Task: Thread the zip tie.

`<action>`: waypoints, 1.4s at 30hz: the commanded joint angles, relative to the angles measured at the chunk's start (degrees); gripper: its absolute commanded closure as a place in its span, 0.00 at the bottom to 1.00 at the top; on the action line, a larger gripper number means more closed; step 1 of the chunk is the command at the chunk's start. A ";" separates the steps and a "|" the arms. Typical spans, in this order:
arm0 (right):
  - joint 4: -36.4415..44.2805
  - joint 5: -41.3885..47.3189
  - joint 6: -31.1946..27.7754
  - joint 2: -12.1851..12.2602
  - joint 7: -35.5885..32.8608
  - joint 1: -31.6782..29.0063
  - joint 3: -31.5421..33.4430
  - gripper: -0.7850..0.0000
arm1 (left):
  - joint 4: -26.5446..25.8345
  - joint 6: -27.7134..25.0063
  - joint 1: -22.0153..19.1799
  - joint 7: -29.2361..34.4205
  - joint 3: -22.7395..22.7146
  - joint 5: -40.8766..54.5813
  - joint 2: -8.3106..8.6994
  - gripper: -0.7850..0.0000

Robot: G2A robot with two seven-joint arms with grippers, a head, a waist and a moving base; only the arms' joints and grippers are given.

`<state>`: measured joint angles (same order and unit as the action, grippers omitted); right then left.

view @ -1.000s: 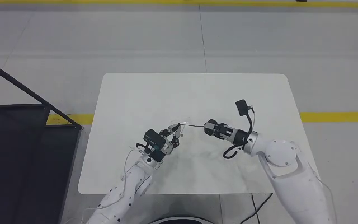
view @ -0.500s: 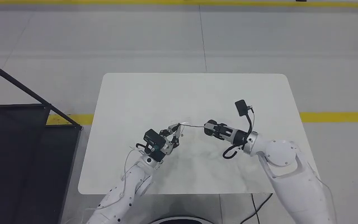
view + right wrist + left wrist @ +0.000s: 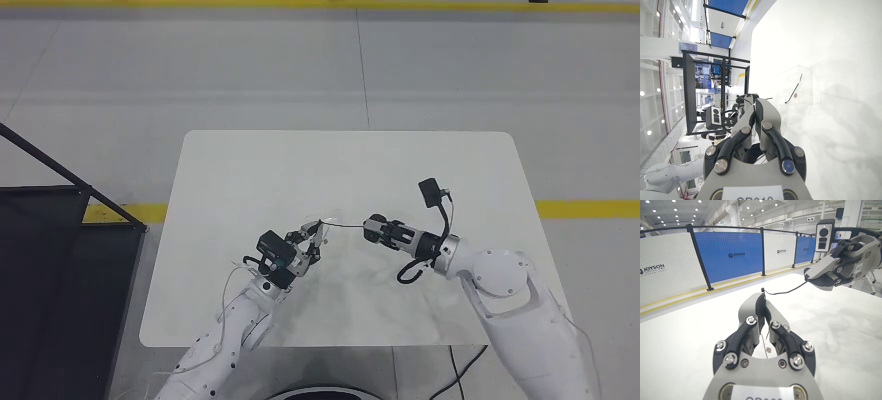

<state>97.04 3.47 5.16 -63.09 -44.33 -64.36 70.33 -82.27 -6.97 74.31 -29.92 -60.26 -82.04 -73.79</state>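
Observation:
A thin black zip tie [image 3: 342,225] is strung in the air between my two grippers over the middle of the white table [image 3: 400,170]. My left gripper [image 3: 312,240] is shut on it just below its small square head [image 3: 762,289], which sticks up above the fingertips. From the head the strap [image 3: 783,292] curves across to my right gripper [image 3: 807,278], which is shut on its far end. A loose black length [image 3: 764,345] hangs down between the left fingers. In the right wrist view my right gripper [image 3: 754,100] is shut, with a black strip [image 3: 793,92] beyond it.
A small brown speck [image 3: 769,350] lies on the table under the left gripper. A black frame with dark fabric [image 3: 60,260] stands off the table's left side. The table's far half [image 3: 350,160] is bare.

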 commanded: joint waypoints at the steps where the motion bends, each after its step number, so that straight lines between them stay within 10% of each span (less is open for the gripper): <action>1: -0.08 0.33 -0.14 -0.02 0.07 -0.01 0.02 1.00 | -0.53 0.27 0.26 0.80 -0.08 -0.27 -0.01 1.00; 42: 0.49 0.75 -1.71 0.26 0.05 -1.10 0.78 1.00 | -1.03 0.25 0.89 1.32 -1.27 -0.61 -0.85 1.00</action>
<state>97.53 4.28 3.37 -62.84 -44.21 -65.49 71.17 -83.30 -6.71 75.19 -28.59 -61.52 -82.63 -74.62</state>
